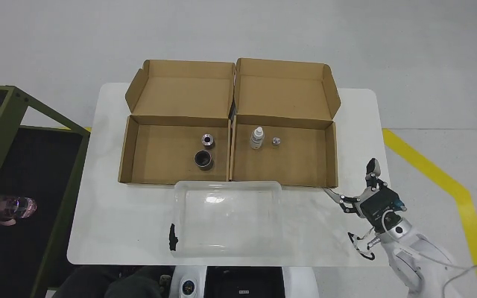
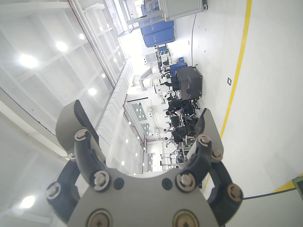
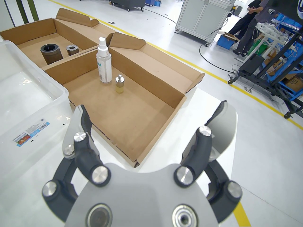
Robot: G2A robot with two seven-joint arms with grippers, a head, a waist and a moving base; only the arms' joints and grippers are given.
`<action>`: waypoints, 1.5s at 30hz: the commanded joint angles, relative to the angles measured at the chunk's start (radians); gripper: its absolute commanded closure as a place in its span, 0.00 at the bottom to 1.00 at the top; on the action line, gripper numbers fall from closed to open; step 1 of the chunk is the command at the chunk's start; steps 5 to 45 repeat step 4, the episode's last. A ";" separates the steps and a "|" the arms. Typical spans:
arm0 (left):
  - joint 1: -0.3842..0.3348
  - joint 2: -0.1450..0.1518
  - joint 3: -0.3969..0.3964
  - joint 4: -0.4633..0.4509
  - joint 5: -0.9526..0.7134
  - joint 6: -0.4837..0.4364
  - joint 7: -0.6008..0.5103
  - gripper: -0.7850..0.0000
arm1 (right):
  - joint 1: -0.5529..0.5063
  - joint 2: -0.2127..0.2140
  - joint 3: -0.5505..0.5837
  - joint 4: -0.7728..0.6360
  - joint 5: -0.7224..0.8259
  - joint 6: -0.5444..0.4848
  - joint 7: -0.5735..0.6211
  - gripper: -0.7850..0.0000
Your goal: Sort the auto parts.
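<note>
We are seeing two boxes side by side on the table [image 1: 112,216], a bin [image 1: 227,184] before them. The left box [image 1: 149,156] is holding a sleeve [image 1: 203,158], a ring [image 1: 206,138] just behind; the right box [image 1: 305,158], a spray bottle [image 1: 257,137] left of a small bottle [image 1: 276,141].

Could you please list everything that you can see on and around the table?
table: one, white.
left box: one, brown cardboard, open, far side of the table.
right box: one, brown cardboard, open, beside the left box.
bin: one, clear plastic, in front of the boxes.
sleeve: one, dark metal, in the left box.
ring: one, silver, behind the sleeve.
spray bottle: one, clear with a white top, upright in the right box.
small bottle: one, yellowish with a metal cap, beside the spray bottle.
frame: one, green, left of the table.
left gripper: open, aimed at the hall.
right gripper: open, by the table's right edge.
</note>
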 commanded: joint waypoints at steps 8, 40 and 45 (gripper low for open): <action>0.000 0.000 0.000 0.000 0.000 0.000 0.000 0.00 | 0.000 0.000 0.000 0.000 0.000 0.000 0.000 0.00; 0.000 0.000 0.000 0.000 0.000 0.000 0.000 0.00 | 0.000 0.000 0.000 0.000 0.000 0.000 0.000 0.00; 0.000 0.000 0.000 0.000 0.000 0.000 0.000 0.00 | 0.000 0.000 0.000 0.000 0.000 0.000 0.000 0.00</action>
